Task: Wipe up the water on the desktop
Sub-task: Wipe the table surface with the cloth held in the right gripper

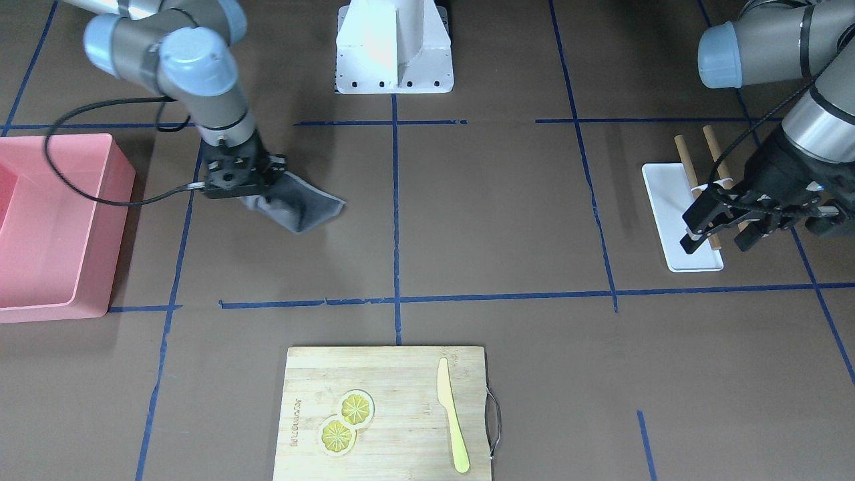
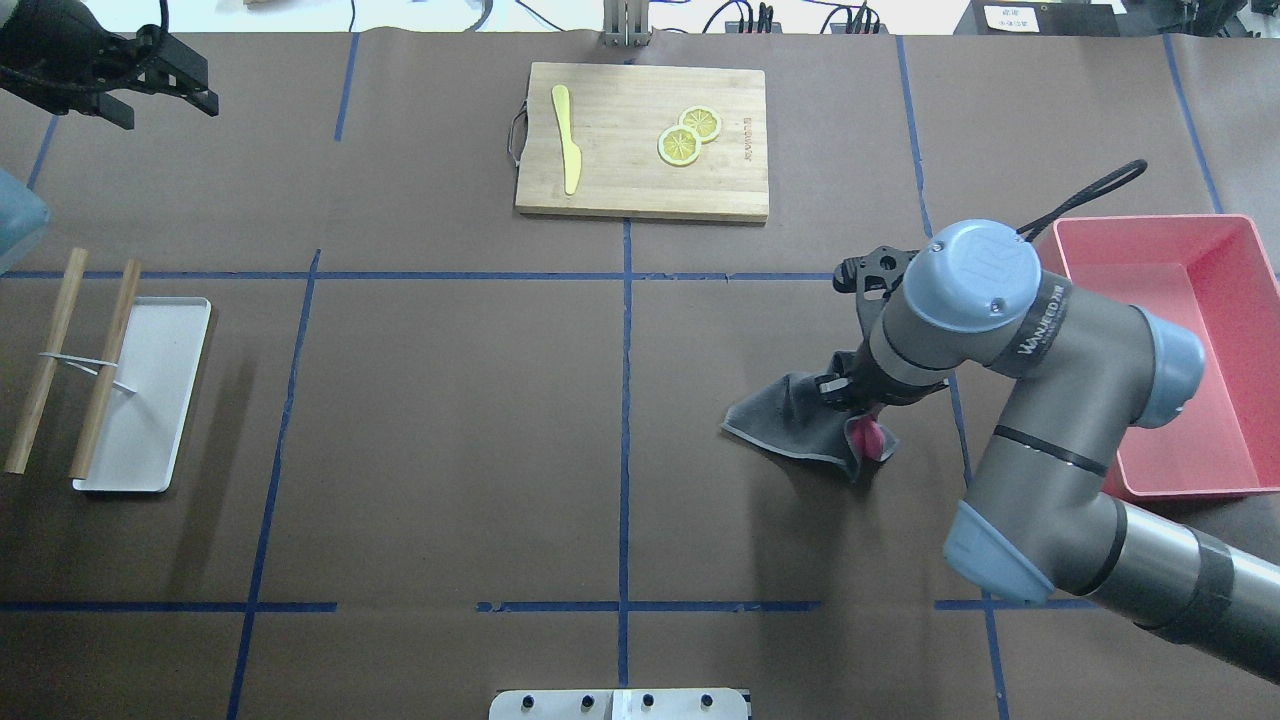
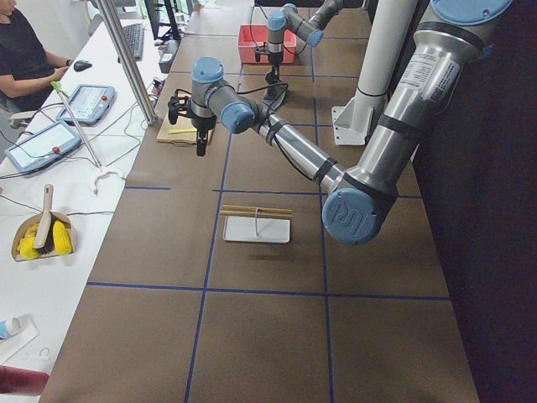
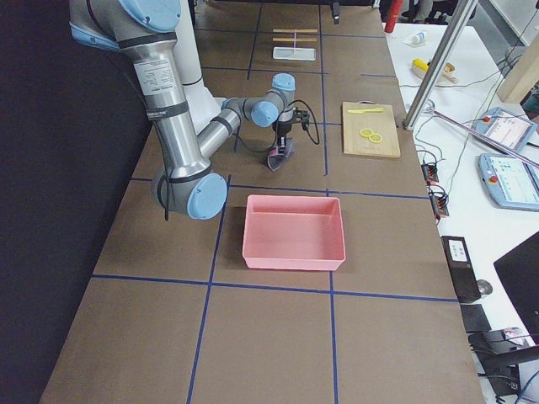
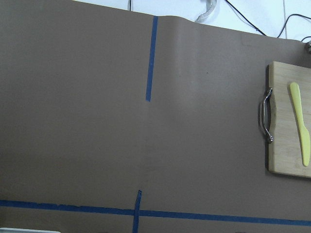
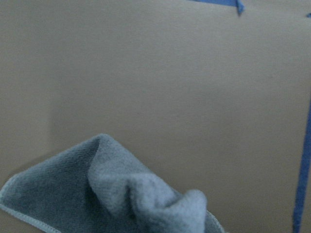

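The desktop (image 2: 450, 420) is a dark-brown surface marked by blue tape lines; I see no water on it. My right gripper (image 1: 270, 190) is shut on a grey cloth (image 1: 304, 208), right of the centre line in the overhead view. The cloth (image 2: 790, 420) hangs from the gripper, and its lower edge seems to rest on the desktop. It also shows in the right wrist view (image 6: 121, 194). My left gripper (image 2: 165, 105) is open and empty, held above the desktop at the far left corner. In the front-facing view it (image 1: 720, 240) hovers over a white tray.
A pink bin (image 2: 1180, 350) stands beside the right arm. A bamboo cutting board (image 2: 620, 180) with a yellow knife (image 2: 567, 140) and two lemon slices (image 2: 688, 135) lies at the far middle. A white tray (image 2: 150, 400) and two wooden sticks (image 2: 45, 360) lie at the left.
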`<state>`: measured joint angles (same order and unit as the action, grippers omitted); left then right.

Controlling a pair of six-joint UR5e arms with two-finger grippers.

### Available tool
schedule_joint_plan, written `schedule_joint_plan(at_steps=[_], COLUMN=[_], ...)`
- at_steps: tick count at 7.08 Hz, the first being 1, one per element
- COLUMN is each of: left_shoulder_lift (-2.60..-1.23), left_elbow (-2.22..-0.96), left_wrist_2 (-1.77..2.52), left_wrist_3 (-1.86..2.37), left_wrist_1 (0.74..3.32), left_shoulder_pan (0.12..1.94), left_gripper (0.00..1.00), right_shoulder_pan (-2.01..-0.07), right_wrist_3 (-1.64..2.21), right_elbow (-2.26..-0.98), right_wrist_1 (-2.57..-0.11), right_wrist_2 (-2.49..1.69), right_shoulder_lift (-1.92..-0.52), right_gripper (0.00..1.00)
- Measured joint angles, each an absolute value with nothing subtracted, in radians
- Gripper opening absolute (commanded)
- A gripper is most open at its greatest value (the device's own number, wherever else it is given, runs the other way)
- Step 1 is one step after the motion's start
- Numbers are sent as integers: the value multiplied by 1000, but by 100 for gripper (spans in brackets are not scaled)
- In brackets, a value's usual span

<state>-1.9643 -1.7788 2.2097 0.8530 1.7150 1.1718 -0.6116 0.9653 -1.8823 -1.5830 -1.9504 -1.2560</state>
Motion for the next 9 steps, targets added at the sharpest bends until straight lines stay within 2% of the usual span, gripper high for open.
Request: schedule_joint_plan(at_steps=[1, 3, 5, 8, 9], left_shoulder_lift=[-1953, -1934, -1929, -1922, -1918], left_elbow=[-1776, -1780, -1780, -1781, -1782], left_wrist_2=[2209, 2209, 2209, 2209, 2209], left_wrist_3=[824, 806, 803, 802, 802], left_wrist_1=[1715, 1715, 1715, 1715, 1716], left_shoulder_pan=[1183, 1193, 1195, 1195, 1195], left_gripper=[93, 95, 96, 96, 96], right_shoulder_pan=[-626, -602, -539, -468, -466], right_wrist_3=[926, 931, 1054, 1238, 1255], right_elbow=[-1885, -1858, -1813, -1667, -1643], right_wrist_1=[-1584, -1586, -1584, -1576, -1576], right_wrist_2=[-1953, -1950, -1949, -1940, -1939], right_shoulder_lift=[-1284, -1245, -1126, -911, -897], right_gripper=[1, 1, 1, 1, 1])
